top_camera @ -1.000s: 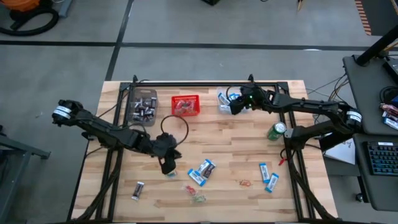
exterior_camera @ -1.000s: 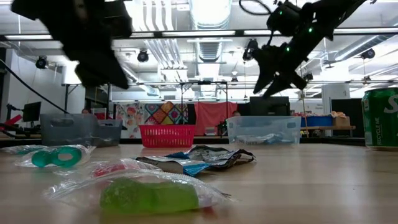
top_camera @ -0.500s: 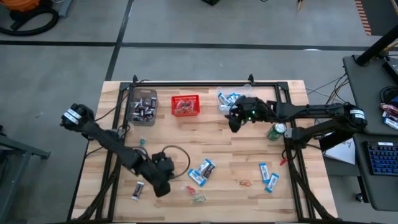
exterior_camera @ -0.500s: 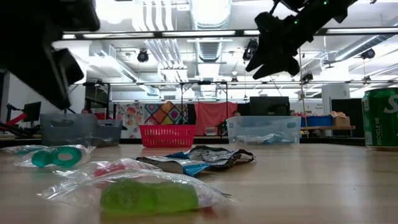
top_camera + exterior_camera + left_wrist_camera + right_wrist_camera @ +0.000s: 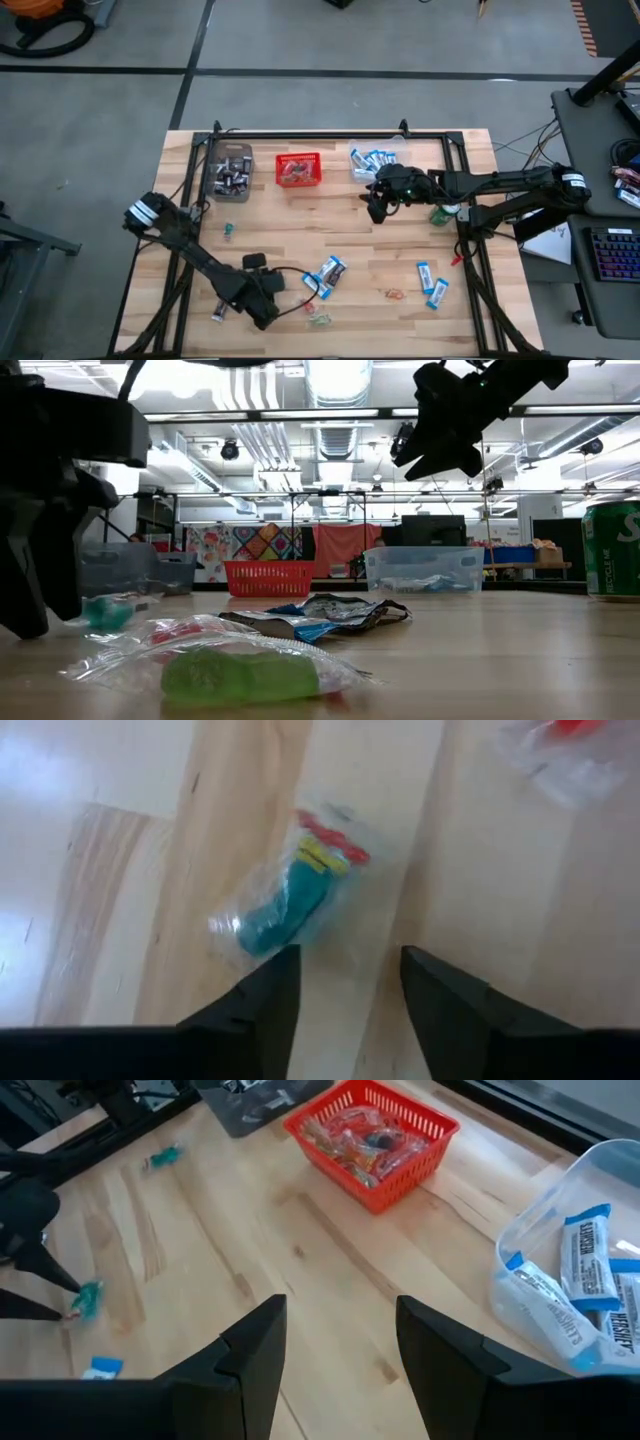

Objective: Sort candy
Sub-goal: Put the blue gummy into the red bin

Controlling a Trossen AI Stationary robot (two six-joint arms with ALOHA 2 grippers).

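Note:
A teal candy (image 5: 285, 905) in a clear wrapper lies flat on the wooden table, just ahead of my left gripper (image 5: 340, 990). That gripper is open, points steeply down near the table's near edge (image 5: 264, 305) and touches nothing. The low view shows the same candy (image 5: 106, 610) beside its dark fingers. My right gripper (image 5: 335, 1350) is open and empty, in the air right of the table's middle (image 5: 376, 205). More candy lies loose: blue-and-white packets (image 5: 325, 274), a brown bar (image 5: 221, 306), a green piece (image 5: 319, 318) and a red piece (image 5: 393, 294).
At the far edge stand a grey bin (image 5: 230, 170) with dark bars, a red mesh basket (image 5: 298, 169) and a clear bin (image 5: 372, 160) with blue-and-white packets. A green can (image 5: 444, 211) stands at the right. More packets (image 5: 430, 281) lie near right, a small teal piece (image 5: 228, 230) at left.
My left gripper has swung toward the table's near edge and sunk low over the table, tipping to point more steeply down, beside the teal candy. My right gripper has drawn away from the clear bin toward the table's middle.

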